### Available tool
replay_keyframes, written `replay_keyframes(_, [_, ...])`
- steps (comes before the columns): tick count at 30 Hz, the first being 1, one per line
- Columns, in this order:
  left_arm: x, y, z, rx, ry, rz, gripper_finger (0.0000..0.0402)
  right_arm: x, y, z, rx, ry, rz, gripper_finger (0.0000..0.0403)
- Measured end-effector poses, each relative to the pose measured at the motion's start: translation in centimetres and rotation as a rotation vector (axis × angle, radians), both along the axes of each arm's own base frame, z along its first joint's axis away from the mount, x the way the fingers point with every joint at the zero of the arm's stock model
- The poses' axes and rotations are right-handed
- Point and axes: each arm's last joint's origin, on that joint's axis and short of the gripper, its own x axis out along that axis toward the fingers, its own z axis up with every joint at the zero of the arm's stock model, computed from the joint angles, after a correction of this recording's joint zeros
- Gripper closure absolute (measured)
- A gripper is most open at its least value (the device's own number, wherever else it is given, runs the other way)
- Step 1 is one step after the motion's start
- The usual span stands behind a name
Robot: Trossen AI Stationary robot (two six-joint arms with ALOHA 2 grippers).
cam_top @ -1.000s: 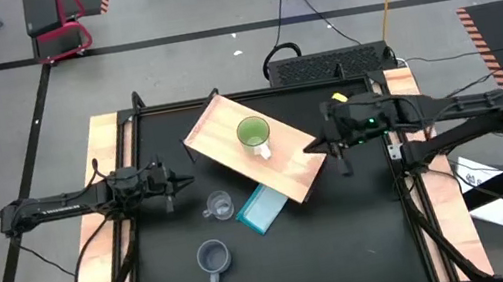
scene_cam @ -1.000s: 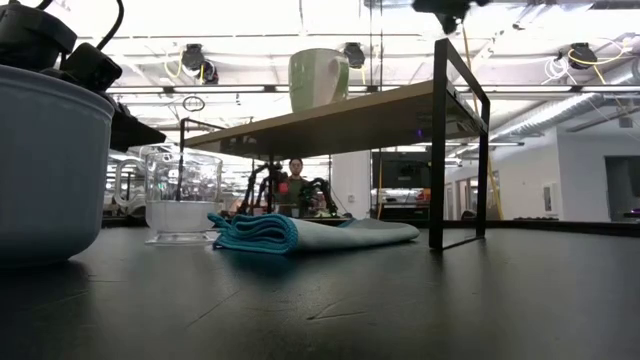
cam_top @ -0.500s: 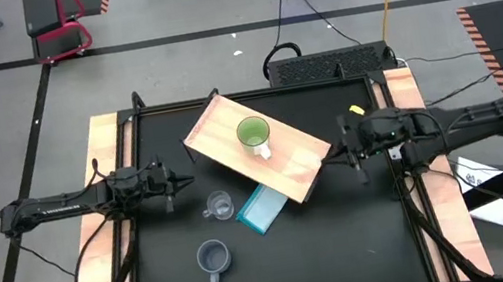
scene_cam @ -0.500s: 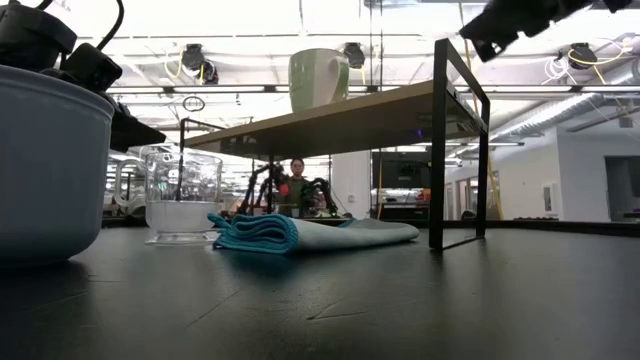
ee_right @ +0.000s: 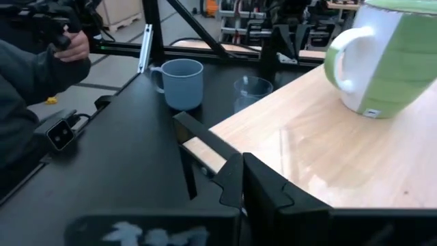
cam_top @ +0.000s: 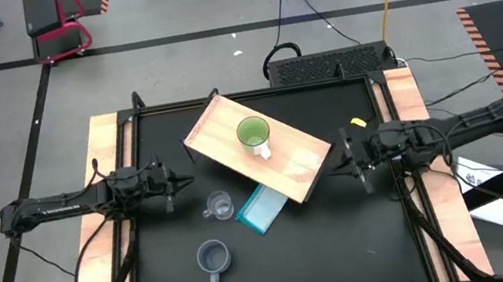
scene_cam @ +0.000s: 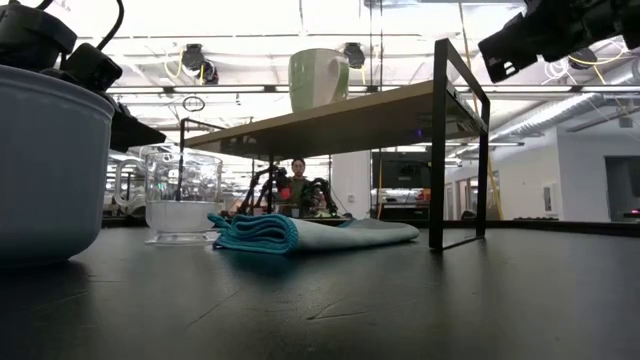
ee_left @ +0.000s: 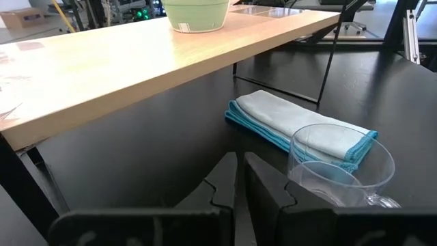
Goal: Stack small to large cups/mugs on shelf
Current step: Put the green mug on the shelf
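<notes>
Your right gripper (cam_top: 346, 153) sits closed and empty beside the light wooden shelf (cam_top: 301, 168), where the lime-green mug (cam_top: 253, 137) stands as base; your left gripper (cam_top: 177, 182) waits, pinched shut.

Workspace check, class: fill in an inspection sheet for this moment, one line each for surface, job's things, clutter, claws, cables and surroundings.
Surface: black table with wooden side strips.
Job's things: lime-green mug upright on the wooden shelf; clear glass cup and grey-blue mug on the table, off the shelf.
Clutter: folded light-blue cloth, partly under the shelf's edge.
Claws: left claw shut, empty, beside the shelf's left end; right claw shut, empty, at its right end.
Cables: cables trail over the floor behind the table.
Surroundings: red-framed stand on the floor; a person's sleeve beside the table.
</notes>
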Motion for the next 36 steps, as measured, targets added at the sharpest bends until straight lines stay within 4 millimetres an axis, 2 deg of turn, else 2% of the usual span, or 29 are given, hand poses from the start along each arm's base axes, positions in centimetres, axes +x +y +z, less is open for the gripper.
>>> replay_keyframes(11, [0.0,0.0,0.0,0.012,0.001,-0.003,0.0371,0.0,0.2,-2.3,-0.002,-0.011,0.014,0.0403])
replay_keyframes(21, [0.0,0.0,0.0,0.000,-0.001,0.000,0.0371,-0.4,0.2,-3.1,-0.001,-0.010,0.016,0.0403])
replay_keyframes(29, [0.0,0.0,0.0,0.004,0.000,-0.001,0.0371,-1.7,0.0,-4.1,0.005,-0.146,0.021,0.0403])
replay_keyframes(36, [0.0,0.0,0.0,0.007,-0.001,-0.002,0.0371,-2.6,0.0,-5.5,0.006,-0.196,0.022,0.0403])
